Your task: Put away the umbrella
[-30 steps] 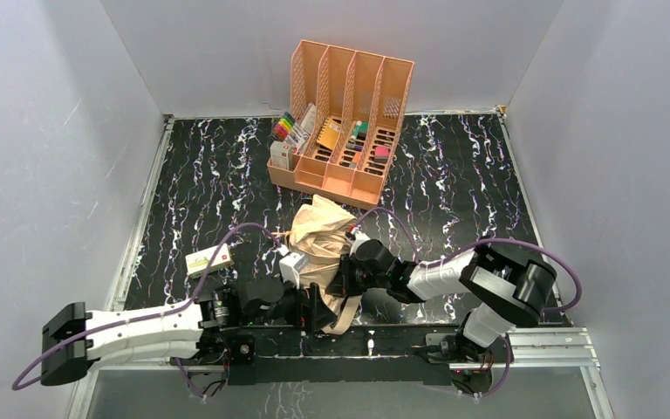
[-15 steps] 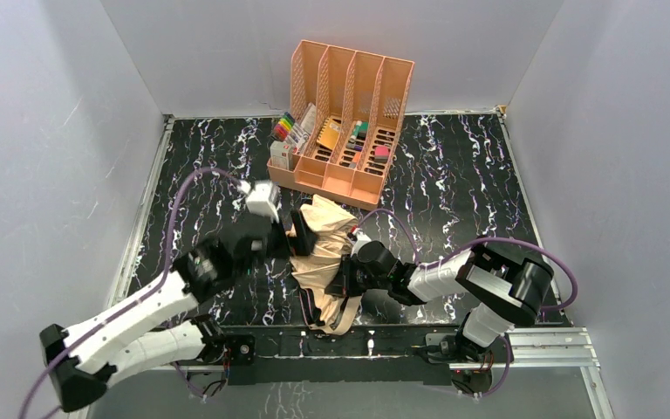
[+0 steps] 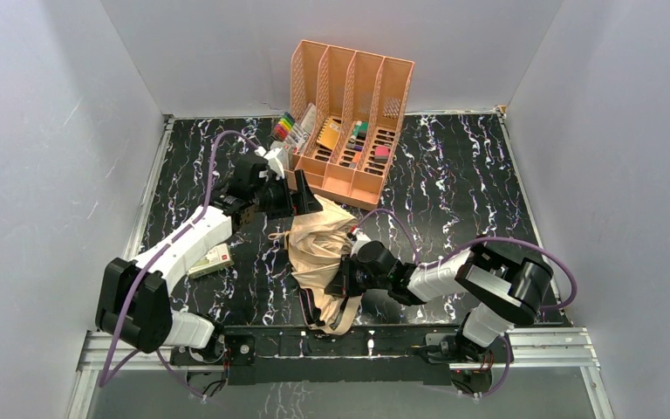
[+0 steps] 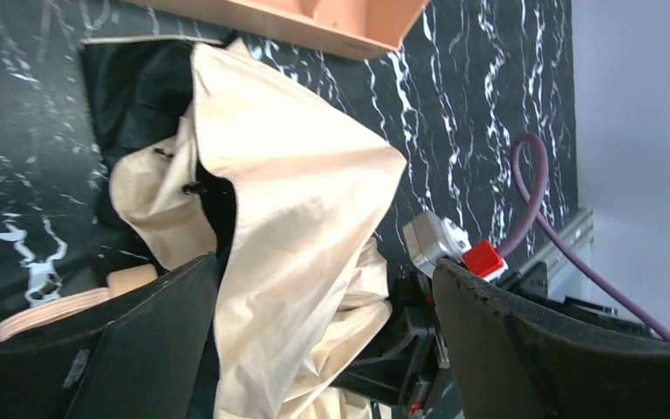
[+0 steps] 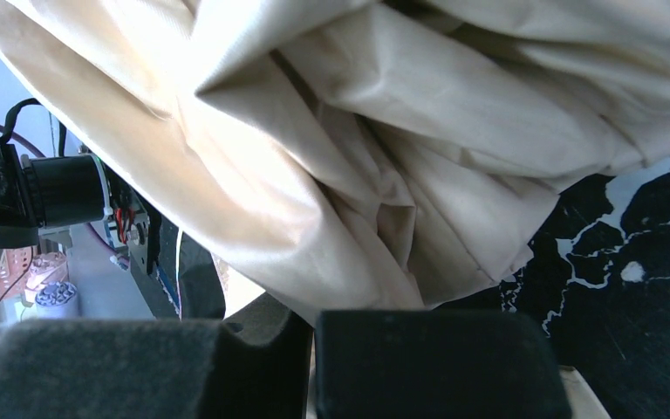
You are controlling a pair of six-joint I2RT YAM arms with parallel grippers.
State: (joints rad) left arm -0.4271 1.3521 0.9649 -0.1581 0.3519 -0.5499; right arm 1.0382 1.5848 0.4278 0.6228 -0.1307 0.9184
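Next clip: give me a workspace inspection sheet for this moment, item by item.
Surface: black marbled table, no spills seen.
Job's things: umbrella, tan canopy crumpled and loose, mid-table, not yet put away.
Clutter: peach file organizer at the far edge, markers at its left end; small cream box near the left side.
Grippers: left gripper open, over the umbrella's far end; right gripper shut on the umbrella's near part.
Cables: purple cables loop above the table; one arcs beside the umbrella.
Surroundings: grey walls on three sides; a pink rack and tubs seen beyond the table.
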